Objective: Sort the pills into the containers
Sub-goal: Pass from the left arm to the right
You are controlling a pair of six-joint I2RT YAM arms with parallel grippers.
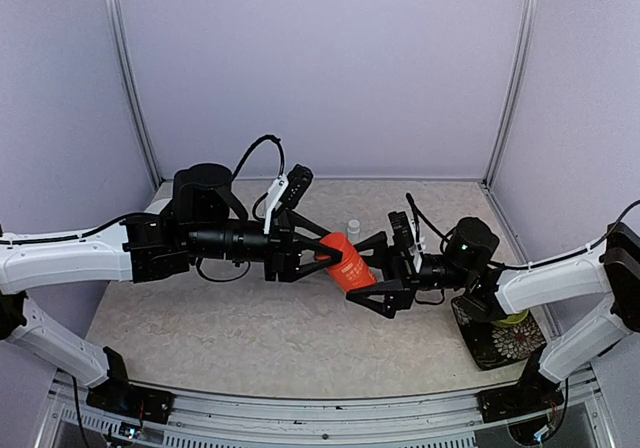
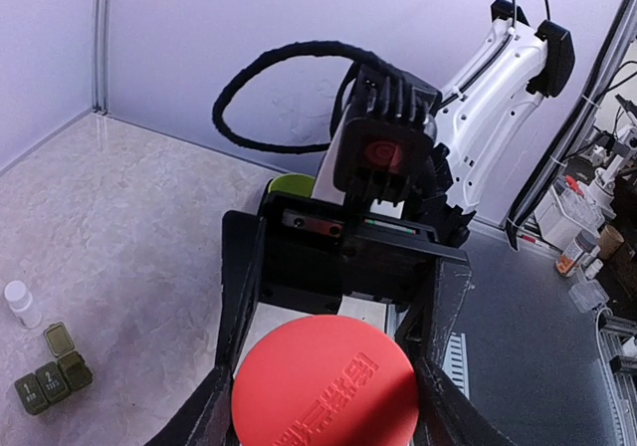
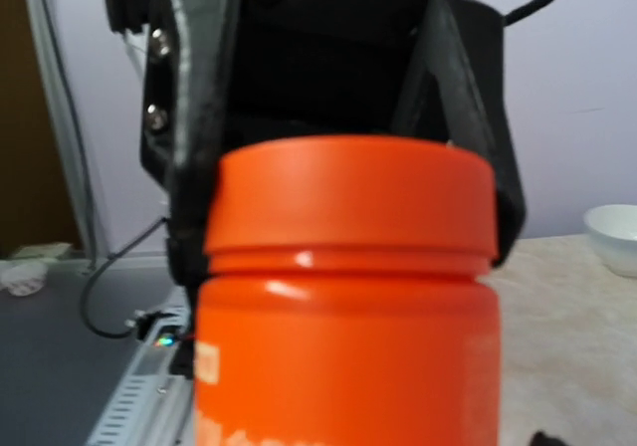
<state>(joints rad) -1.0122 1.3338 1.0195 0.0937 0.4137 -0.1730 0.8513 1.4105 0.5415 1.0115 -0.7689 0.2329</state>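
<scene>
The dark green pill box lies on the table, well apart from the red-orange bottle — in the left wrist view it is far to the left of that bottle. A small white vial stands just beyond the box, also left of the bottle. The left gripper clamps the bottle at its cap end, well away from the box. The right gripper sits at the bottle's other end — its jaws are spread wide on both sides, not pressing it.
</scene>
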